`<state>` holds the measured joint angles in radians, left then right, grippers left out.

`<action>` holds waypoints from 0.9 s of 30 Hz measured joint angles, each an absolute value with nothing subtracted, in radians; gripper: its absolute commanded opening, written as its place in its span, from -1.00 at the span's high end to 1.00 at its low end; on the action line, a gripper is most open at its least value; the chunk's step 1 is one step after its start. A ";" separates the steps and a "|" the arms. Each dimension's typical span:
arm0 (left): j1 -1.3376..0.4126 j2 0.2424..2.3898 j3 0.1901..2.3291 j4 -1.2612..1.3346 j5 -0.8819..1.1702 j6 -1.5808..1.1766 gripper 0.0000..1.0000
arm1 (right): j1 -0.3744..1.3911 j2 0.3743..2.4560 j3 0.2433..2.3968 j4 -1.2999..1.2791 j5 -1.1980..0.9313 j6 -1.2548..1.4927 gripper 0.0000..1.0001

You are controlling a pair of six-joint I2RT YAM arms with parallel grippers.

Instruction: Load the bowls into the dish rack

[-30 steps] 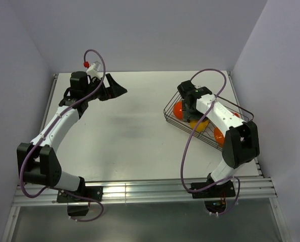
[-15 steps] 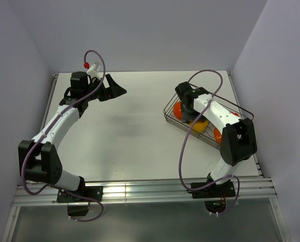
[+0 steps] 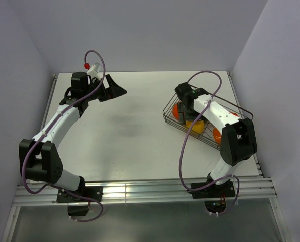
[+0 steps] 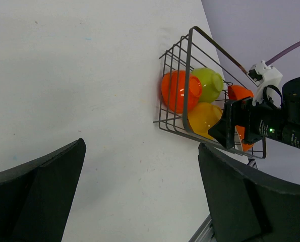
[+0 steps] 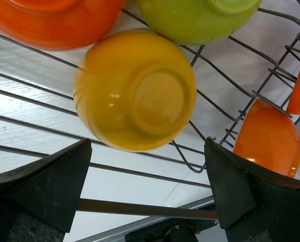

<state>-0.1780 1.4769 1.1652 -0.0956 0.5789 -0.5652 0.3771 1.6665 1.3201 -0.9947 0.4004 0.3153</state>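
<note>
The dish rack (image 3: 166, 115) stands at the right of the table. In the right wrist view it holds a yellow-orange bowl (image 5: 137, 91) with its base facing me, a red-orange bowl (image 5: 49, 20), a lime green bowl (image 5: 195, 17) and a second red-orange bowl (image 5: 268, 138). My right gripper (image 5: 147, 196) is open just above the yellow-orange bowl and holds nothing; from above it hangs over the rack (image 3: 187, 112). My left gripper (image 3: 114, 88) is open and empty at the far left of the table, facing the rack (image 4: 190, 85). The white bowl is not in view.
Wire divider prongs (image 5: 190, 161) and the rack's rim bar (image 5: 139, 207) lie between my right fingers and the table. Walls close in the table at the back and both sides. A metal rail (image 3: 139, 191) runs along the near edge.
My right gripper has shifted slightly left over the rack. The yellow-orange bowl lies in the rack below it. The left arm has not moved.
</note>
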 measured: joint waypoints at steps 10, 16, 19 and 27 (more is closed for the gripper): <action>-0.178 1.477 1.165 -0.096 0.593 -0.566 -0.99 | 0.393 1.664 1.354 -1.003 0.320 0.276 -1.00; -0.178 1.477 1.165 -0.095 0.616 -0.565 -0.99 | 0.402 1.628 1.404 -1.011 0.265 0.209 -1.00; -0.178 1.477 1.166 -0.096 0.628 -0.563 -0.99 | 0.402 1.591 1.428 -1.010 0.230 0.163 -1.00; -0.178 1.477 1.220 -0.181 0.621 -0.481 -0.99 | 0.356 1.459 1.554 -0.969 0.032 0.020 -1.00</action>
<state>-0.1780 1.4769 1.2198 -0.1806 0.6209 -0.4812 0.3557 1.4590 1.5536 -0.9688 0.0322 0.0200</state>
